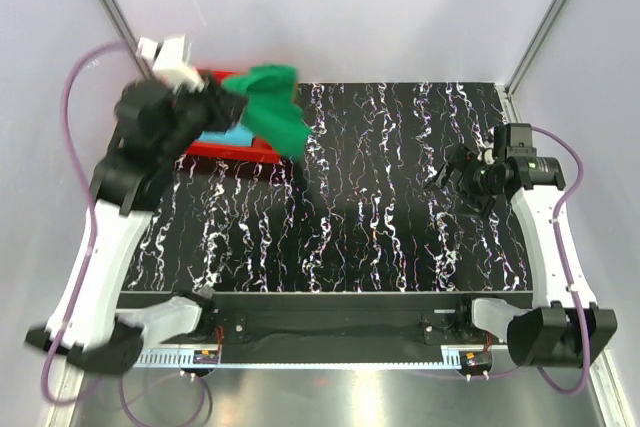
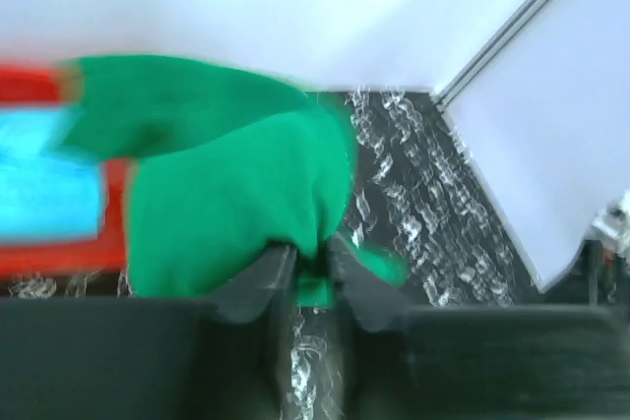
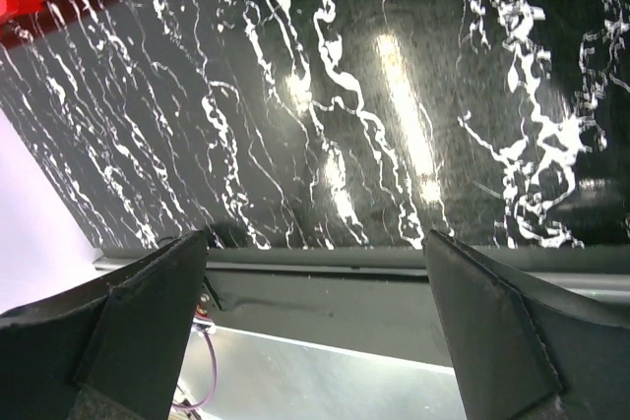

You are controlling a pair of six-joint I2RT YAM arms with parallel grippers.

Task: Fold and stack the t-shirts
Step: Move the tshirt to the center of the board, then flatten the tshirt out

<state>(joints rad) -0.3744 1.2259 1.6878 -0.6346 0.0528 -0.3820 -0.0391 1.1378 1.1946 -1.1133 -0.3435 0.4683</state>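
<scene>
Your left gripper (image 2: 310,265) is pinching only an edge of the soft dark green t-shirt (image 2: 236,194), so it is risking a slip; your right gripper (image 3: 313,240) is idling, spread wide.

Tray (image 1: 240,151): table (image 1: 390,217) far-left corner; one t-shirt (image 1: 222,136) inside. Second t-shirt (image 1: 275,107): in left hand (image 2: 310,255), over tray's right end. Right hand (image 1: 450,173): right side, above table

A red tray (image 1: 222,150) sits at the far left corner of my black, white-veined counter (image 1: 400,217), near the white wall (image 1: 350,7).
</scene>
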